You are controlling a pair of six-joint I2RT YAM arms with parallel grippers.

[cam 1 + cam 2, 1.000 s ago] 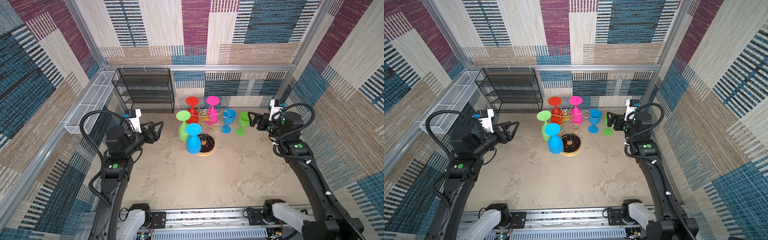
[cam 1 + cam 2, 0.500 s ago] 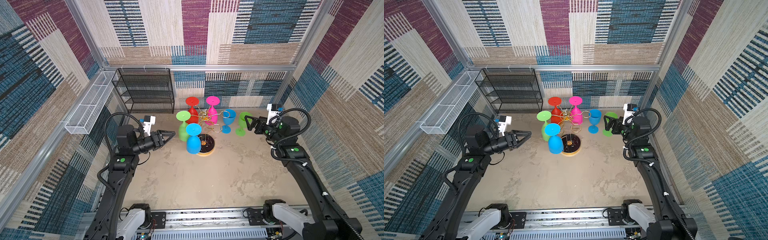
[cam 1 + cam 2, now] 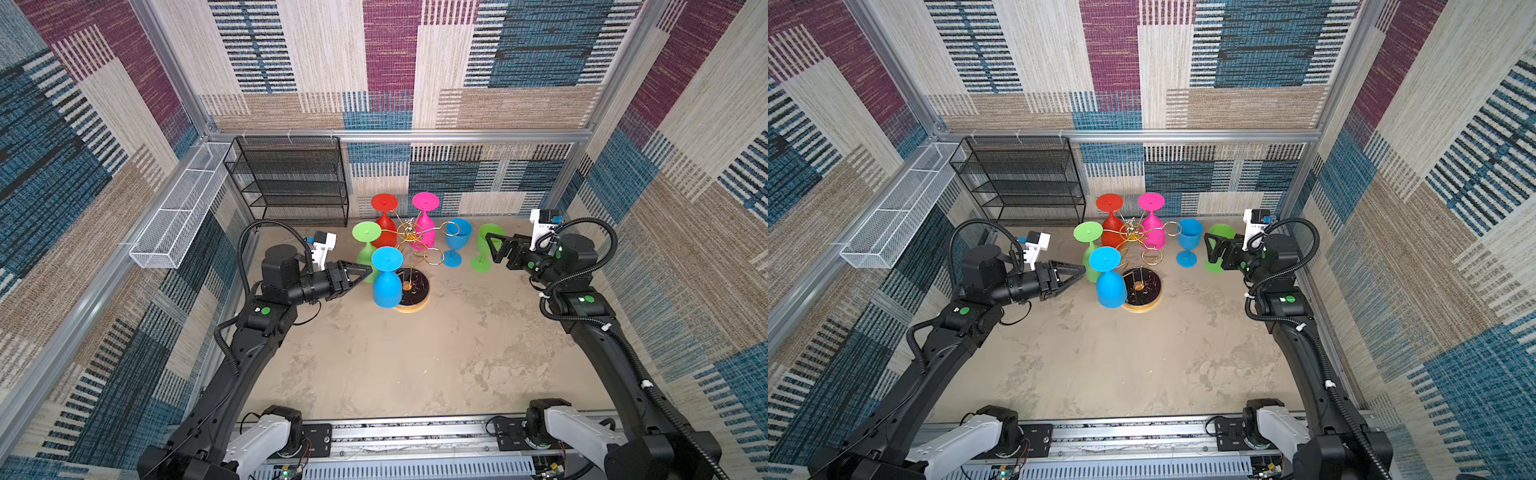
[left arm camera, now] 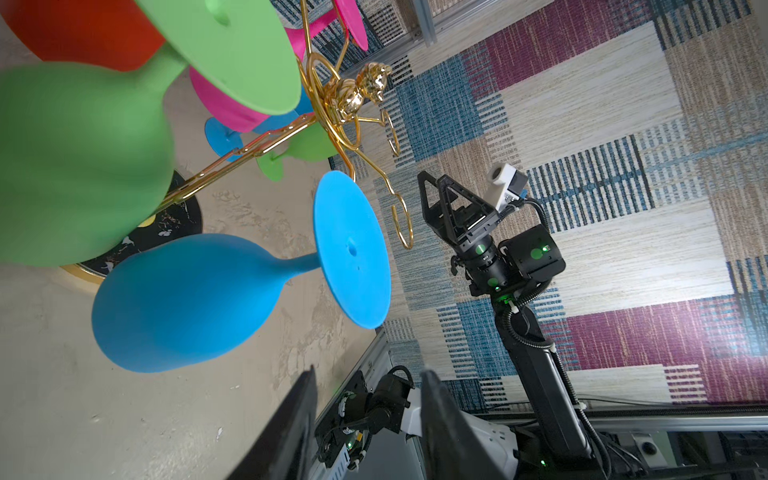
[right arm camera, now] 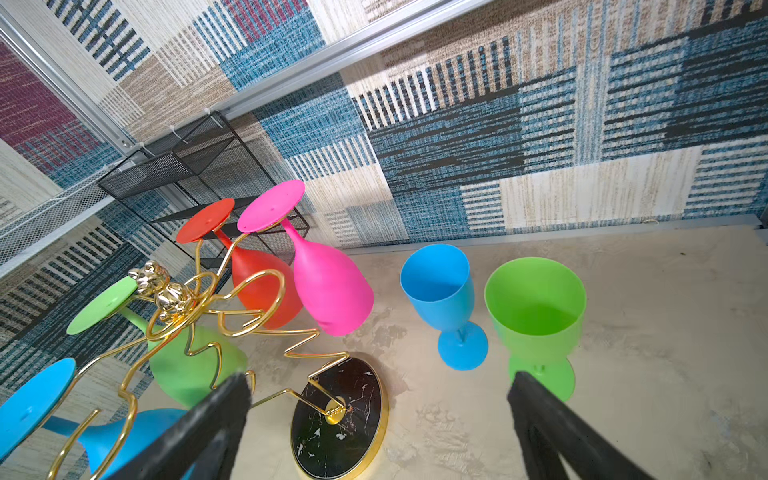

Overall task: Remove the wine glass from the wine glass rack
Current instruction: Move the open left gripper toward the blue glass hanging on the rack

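Both top views: the wine glass rack (image 3: 415, 285) (image 3: 1142, 286) stands on its round black base toward the back of the table (image 3: 395, 365), to the right of the black mesh shelf (image 3: 291, 178); a white mesh basket (image 3: 178, 212) hangs on the left wall. Four glasses hang bowl-down from the gold arms: red glass (image 3: 384, 226), pink glass (image 3: 424, 226), hanging green glass (image 3: 365, 247) and hanging blue glass (image 3: 386, 282), the last nearest the front; a standing blue glass (image 3: 457, 239) and a standing green glass (image 3: 481, 246) rest upright on the table to the rack's right, apart from it. The left gripper (image 3: 368, 270) (image 3: 1081, 272) points at the hanging green and blue bowls, just beside them; contact cannot be told. Left wrist view: its fingers (image 4: 286, 432) stand moderately apart with nothing between them; the hanging blue glass (image 4: 187, 303) lies close ahead. The right gripper (image 3: 492, 249) (image 3: 1210, 249) hovers beside the standing green glass. Right wrist view: its fingers (image 5: 199, 432) are spread wide and hold nothing; the rack base and the two upright glasses appear between them.
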